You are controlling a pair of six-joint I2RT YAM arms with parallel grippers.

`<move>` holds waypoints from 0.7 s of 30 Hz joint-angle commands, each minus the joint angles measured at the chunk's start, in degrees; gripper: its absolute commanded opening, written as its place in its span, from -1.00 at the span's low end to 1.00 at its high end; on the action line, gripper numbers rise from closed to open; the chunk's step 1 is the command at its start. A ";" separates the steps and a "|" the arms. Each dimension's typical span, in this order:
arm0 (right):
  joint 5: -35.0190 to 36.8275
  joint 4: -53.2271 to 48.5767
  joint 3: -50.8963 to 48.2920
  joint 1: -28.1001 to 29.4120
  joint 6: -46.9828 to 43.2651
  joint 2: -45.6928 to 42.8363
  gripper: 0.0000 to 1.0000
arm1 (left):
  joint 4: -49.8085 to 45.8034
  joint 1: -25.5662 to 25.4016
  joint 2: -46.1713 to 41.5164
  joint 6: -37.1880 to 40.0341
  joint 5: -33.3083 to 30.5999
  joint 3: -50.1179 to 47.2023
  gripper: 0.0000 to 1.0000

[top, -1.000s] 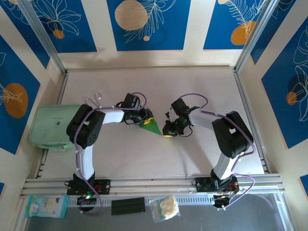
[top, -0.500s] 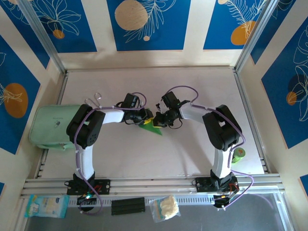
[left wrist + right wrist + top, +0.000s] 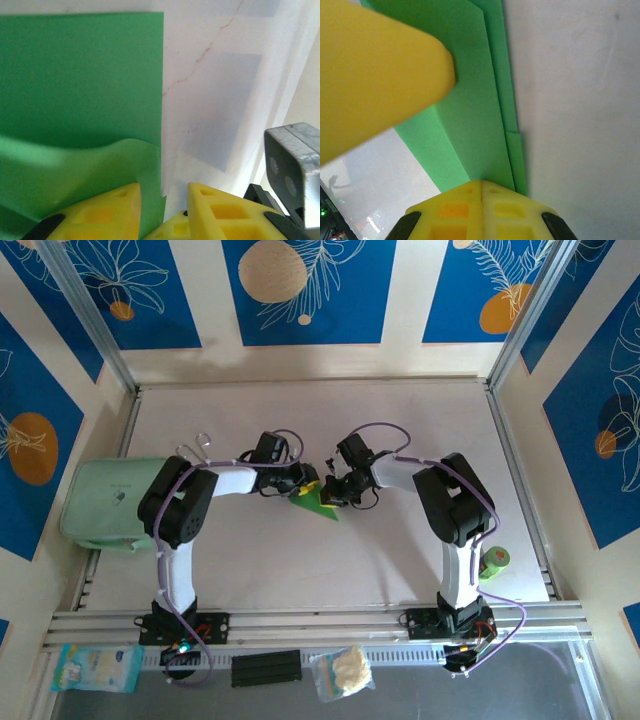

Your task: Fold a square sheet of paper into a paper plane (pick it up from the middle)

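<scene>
From above: green paper (image 3: 322, 506) folded into a pointed wedge, lying on the pale tabletop (image 3: 400, 420) near its centre, tip toward the near right; left gripper (image 3: 303, 488) at the wedge's far-left end, right gripper (image 3: 331, 494) just beside it at the far-right edge; yellow fingers of both nearly meeting over the paper.

From the left wrist: green paper (image 3: 80, 75) flat across the upper left, its straight right edge against bare tabletop (image 3: 220, 100); nearer the camera, a loose flap curling up and running down into the gap of the left gripper (image 3: 163, 192); fingers (image 3: 107, 212) standing part-way apart, a clear gap between them, the paper's edge within it; cannot tell whether pinching that edge.

From the right wrist: right gripper (image 3: 481, 186) with fingers pressed together, no gap at the seam, tips down at the stepped edges of the layered green paper (image 3: 470, 110); cannot tell whether a layer is caught between them; blurred yellow finger (image 3: 375, 85) of the left gripper over the paper at upper left.

Elsewhere from above: pale mint-green pouch (image 3: 105, 502) at the tabletop's left edge; small green roll (image 3: 495, 560) near the right edge; both well apart from the paper.
</scene>
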 commanded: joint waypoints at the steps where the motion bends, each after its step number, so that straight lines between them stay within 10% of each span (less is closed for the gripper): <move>1: 2.32 -4.64 -3.08 -0.95 -2.30 0.26 -0.91 | 0.26 1.71 -3.23 3.99 -0.42 0.90 -0.37; 21: 0.73 -6.77 -4.12 -1.91 -3.44 0.40 -0.91 | -2.46 2.43 3.07 16.48 -1.04 4.53 -0.38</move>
